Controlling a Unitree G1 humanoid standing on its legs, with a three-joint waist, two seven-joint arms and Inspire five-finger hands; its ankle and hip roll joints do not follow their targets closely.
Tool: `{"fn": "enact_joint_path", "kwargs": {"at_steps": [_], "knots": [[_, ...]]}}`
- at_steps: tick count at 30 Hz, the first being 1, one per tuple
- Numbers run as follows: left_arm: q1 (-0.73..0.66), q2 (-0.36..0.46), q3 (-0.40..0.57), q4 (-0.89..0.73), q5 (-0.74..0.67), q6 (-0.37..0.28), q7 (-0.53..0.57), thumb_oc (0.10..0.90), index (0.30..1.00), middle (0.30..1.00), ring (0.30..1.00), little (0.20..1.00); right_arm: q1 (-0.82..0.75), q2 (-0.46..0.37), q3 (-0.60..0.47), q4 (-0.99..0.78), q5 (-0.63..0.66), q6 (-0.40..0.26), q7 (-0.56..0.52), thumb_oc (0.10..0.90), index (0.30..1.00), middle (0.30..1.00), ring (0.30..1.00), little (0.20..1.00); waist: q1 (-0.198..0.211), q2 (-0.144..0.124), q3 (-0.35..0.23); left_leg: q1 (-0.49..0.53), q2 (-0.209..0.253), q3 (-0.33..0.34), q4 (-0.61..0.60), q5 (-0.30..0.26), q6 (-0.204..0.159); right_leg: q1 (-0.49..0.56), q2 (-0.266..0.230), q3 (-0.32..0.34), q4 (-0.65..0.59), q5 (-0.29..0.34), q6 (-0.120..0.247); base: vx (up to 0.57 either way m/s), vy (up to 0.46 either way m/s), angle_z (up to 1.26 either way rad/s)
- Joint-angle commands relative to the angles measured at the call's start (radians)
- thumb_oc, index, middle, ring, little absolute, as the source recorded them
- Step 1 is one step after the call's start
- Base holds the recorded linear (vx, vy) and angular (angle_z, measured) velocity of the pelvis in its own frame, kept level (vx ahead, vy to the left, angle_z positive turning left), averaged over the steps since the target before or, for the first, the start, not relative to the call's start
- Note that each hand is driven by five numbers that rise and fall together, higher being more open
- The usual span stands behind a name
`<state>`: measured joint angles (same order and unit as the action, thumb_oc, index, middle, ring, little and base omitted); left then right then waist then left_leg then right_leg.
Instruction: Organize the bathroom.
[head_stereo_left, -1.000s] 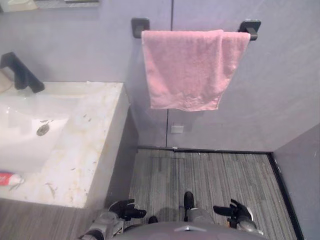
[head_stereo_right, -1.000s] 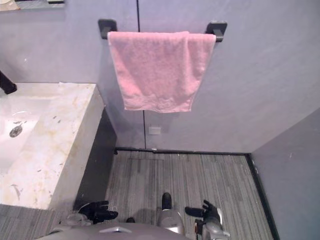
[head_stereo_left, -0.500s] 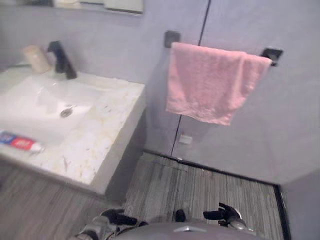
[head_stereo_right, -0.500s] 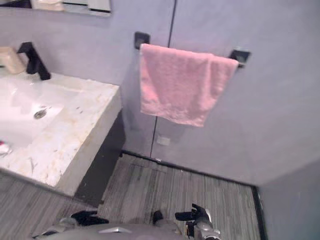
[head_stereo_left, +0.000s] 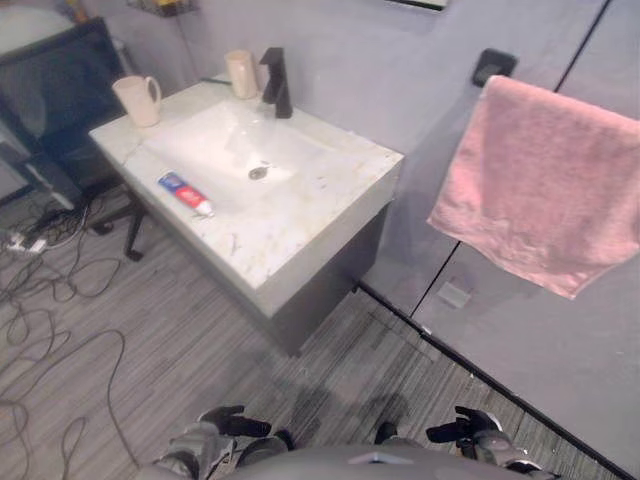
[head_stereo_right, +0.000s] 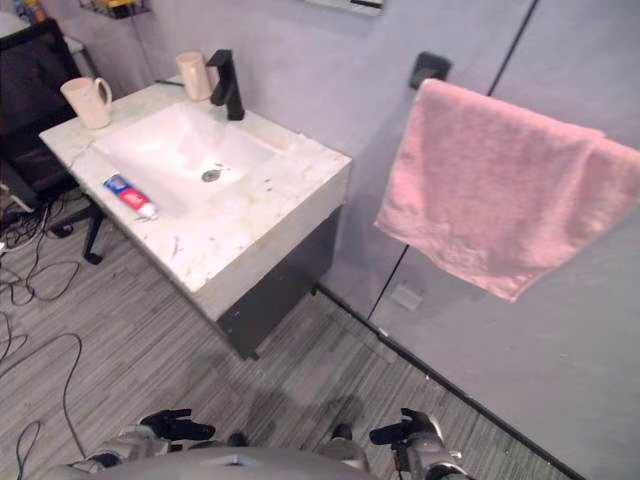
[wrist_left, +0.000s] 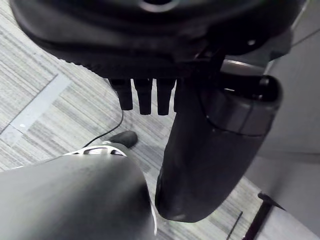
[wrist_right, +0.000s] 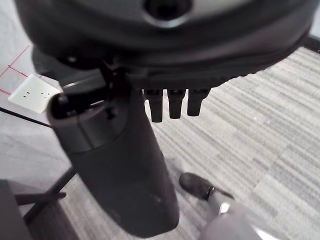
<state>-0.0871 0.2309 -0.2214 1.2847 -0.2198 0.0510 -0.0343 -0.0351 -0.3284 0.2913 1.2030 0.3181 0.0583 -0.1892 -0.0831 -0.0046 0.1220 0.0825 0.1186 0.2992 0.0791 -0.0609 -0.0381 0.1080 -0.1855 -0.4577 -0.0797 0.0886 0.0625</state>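
Pink terry towel (head_stereo_right: 500, 190) draped on wall bar, right edge cut off, red-blue toothpaste tube (head_stereo_left: 186, 193) on marble sink counter (head_stereo_left: 300, 230) far left, left hand (head_stereo_left: 225, 422) and right hand (head_stereo_left: 470, 435) low near, both slack, empty

The vanity table (head_stereo_left: 300, 230) stands ahead on my left, its back edge against the wall. A sink basin (head_stereo_left: 235, 150) is sunk into its top. The faucet (head_stereo_left: 276, 82) rises at the back edge, behind the basin, with a cup (head_stereo_left: 241, 73) just beside it on its left. A mug (head_stereo_left: 137, 99) sits near the table's far left corner. A toothpaste tube (head_stereo_left: 186, 193) lies at the front edge of the basin, toward the table's left side. To the right of the table, a towel (head_stereo_left: 545, 180) hangs over a rail (head_stereo_left: 494, 66) on the wall, well above the floor (head_stereo_left: 200, 340). Cords (head_stereo_left: 45, 300) trail over the floor left of the table. My left hand (head_stereo_left: 228, 424) and right hand (head_stereo_left: 465, 432) hang low, nearest me, over the floor.
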Motion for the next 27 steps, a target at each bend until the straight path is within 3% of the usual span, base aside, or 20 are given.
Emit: {"fn": "enact_joint_path", "kwargs": {"at_steps": [1,3,5,8,11,12,13,16,19,20,27], "knots": [[0.0,0.055,-0.006,0.013,0.002,-0.013,0.018,0.8,0.9,0.9,0.9,0.9,-0.08,-0.018,-0.068,0.056,0.003,0.026,-0.028,0.8,0.9,0.9,0.9,0.9,0.012,-0.019,-0.035,0.116,-0.016,-0.082,-0.144,0.012,-0.009,-0.114,0.028,0.217,0.02,0.014,0.075,-0.07,0.458,0.81],[0.002,0.056,-0.006,0.01,0.001,-0.011,0.018,0.8,0.9,0.9,0.9,0.9,-0.09,-0.022,-0.071,0.064,-0.034,0.033,-0.022,0.8,0.9,0.9,0.9,0.9,0.013,-0.013,-0.032,0.121,-0.024,-0.092,-0.163,0.012,-0.005,-0.138,0.011,0.228,0.035,0.029,0.093,-0.06,0.37,0.58],[0.002,0.059,-0.016,0.006,0.005,-0.004,0.011,0.8,0.9,0.9,0.9,0.9,-0.093,-0.019,-0.066,0.057,0.009,0.047,-0.023,0.8,0.9,0.9,0.9,0.9,0.015,-0.013,-0.026,0.108,-0.039,-0.108,-0.166,0.01,0.005,-0.153,-0.017,0.248,0.047,0.049,0.112,-0.08,0.354,0.69],[0.001,0.056,-0.043,0.01,0.022,-0.017,0.019,0.8,0.9,0.9,0.9,0.9,-0.092,-0.011,-0.078,0.049,-0.031,0.034,-0.001,0.8,0.9,0.9,0.9,0.9,0.015,-0.013,-0.01,0.084,-0.084,-0.158,-0.163,-0.002,0.035,-0.172,-0.041,0.318,0.07,0.075,0.106,-0.08,0.345,0.62],[-0.02,0.071,-0.07,0.01,0.032,-0.008,0.001,0.8,0.9,0.9,0.9,0.9,-0.076,0.004,-0.061,0.042,-0.033,0.028,0.006,0.8,0.9,0.9,0.9,0.9,-0.027,0.006,-0.009,0.047,-0.115,-0.237,-0.166,0.012,0.062,-0.23,0.035,0.449,0.182,0.064,0.084,-0.07,0.3,0.78],[-0.023,0.072,-0.073,0.01,0.028,-0.008,0.0,0.8,0.9,0.9,0.9,0.9,-0.074,0.008,-0.061,0.041,-0.035,0.029,0.008,0.8,0.9,0.9,0.9,0.9,-0.033,0.008,-0.009,0.045,-0.116,-0.245,-0.166,0.014,0.064,-0.237,0.045,0.453,0.198,0.058,0.082,-0.02,0.212,1.04],[-0.033,0.071,-0.075,0.007,0.032,-0.01,0.002,0.8,0.9,0.9,0.9,0.9,-0.071,0.02,-0.057,0.048,-0.034,0.034,0.012,0.8,0.9,0.9,0.9,0.9,-0.046,0.016,-0.01,0.033,-0.119,-0.247,-0.166,0.032,0.068,-0.237,0.102,0.462,0.217,0.021,0.075,0.0,0.171,0.83],[-0.043,0.063,-0.072,-0.006,0.004,-0.008,0.022,0.8,0.9,0.9,0.9,0.9,-0.067,0.038,-0.044,0.068,-0.047,0.047,0.027,0.8,0.9,0.9,0.9,0.9,-0.046,0.016,-0.013,0.018,-0.13,-0.235,-0.166,0.051,0.069,-0.187,0.187,0.429,0.195,-0.06,0.038,0.02,0.127,0.28],[-0.036,0.052,-0.052,-0.02,-0.014,-0.015,0.052,0.8,0.9,0.9,0.9,0.9,-0.069,0.049,-0.028,0.089,-0.051,0.058,0.049,0.8,0.9,0.9,0.9,0.9,-0.024,-0.004,-0.014,0.014,-0.168,-0.211,-0.166,0.039,0.083,-0.143,0.21,0.389,0.128,-0.057,0.026,0.03,0.046,0.19],[-0.033,0.048,-0.043,-0.022,-0.017,-0.014,0.059,0.8,0.9,0.9,0.9,0.9,-0.071,0.05,-0.018,0.094,-0.04,0.059,0.055,0.8,0.9,0.9,0.9,0.9,-0.025,-0.003,-0.016,0.011,-0.173,-0.212,-0.166,0.04,0.089,-0.135,0.23,0.427,0.119,-0.063,0.016,0.0,0.0,0.0],[-0.006,0.035,-0.028,-0.016,-0.008,-0.036,0.064,0.8,0.9,0.9,0.9,0.9,-0.064,0.051,-0.017,0.084,-0.026,0.061,0.072,0.8,0.9,0.9,0.9,0.9,-0.005,-0.007,-0.006,0.005,-0.188,-0.199,-0.106,0.031,0.081,-0.087,0.233,0.432,0.095,-0.069,0.003,0.03,0.005,-0.01]]}}
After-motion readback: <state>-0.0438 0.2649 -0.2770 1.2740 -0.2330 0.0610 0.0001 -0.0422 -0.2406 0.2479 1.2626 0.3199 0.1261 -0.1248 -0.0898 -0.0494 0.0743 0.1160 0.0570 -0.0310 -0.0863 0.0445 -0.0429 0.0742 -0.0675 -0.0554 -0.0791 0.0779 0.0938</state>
